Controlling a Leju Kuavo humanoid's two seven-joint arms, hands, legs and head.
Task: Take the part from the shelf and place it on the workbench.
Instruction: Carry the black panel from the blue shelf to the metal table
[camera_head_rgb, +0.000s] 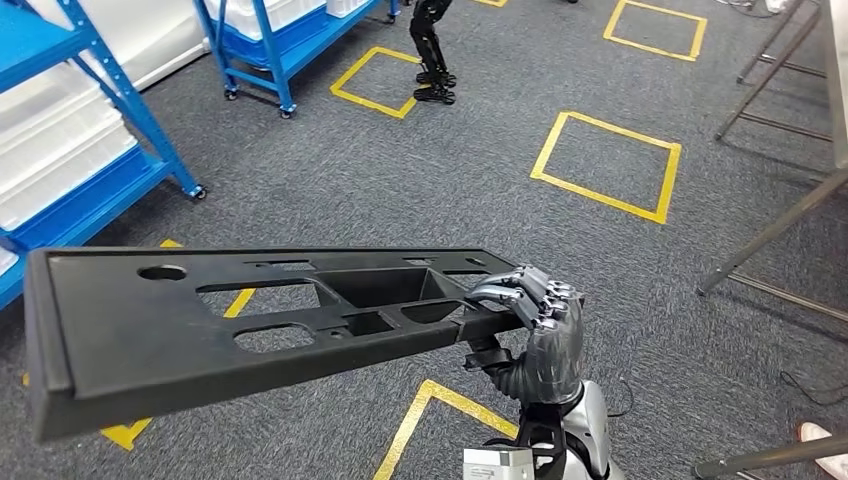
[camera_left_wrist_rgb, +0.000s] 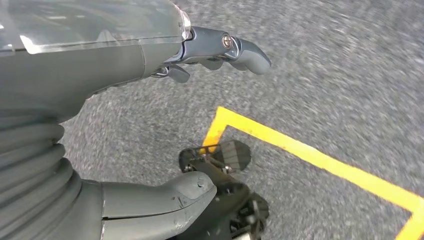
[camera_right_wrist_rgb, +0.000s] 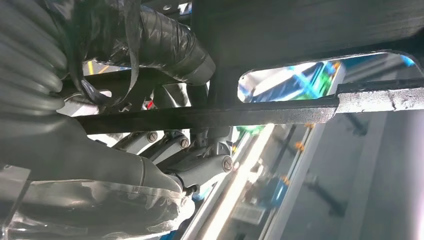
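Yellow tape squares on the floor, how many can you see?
5 at least: two far ahead, one mid-right, and partial ones under the black part. More may be hidden.

The long black part (camera_head_rgb: 250, 320) hides the floor beneath it, and its near left corner blurs close to the camera. Fingers of the right hand (camera_head_rgb: 535, 310) curl over the part's edge, hiding their tips. A blue shelf (camera_head_rgb: 90, 150) is cut off by the left edge. The left wrist view's floor (camera_left_wrist_rgb: 325, 75) is blurred.
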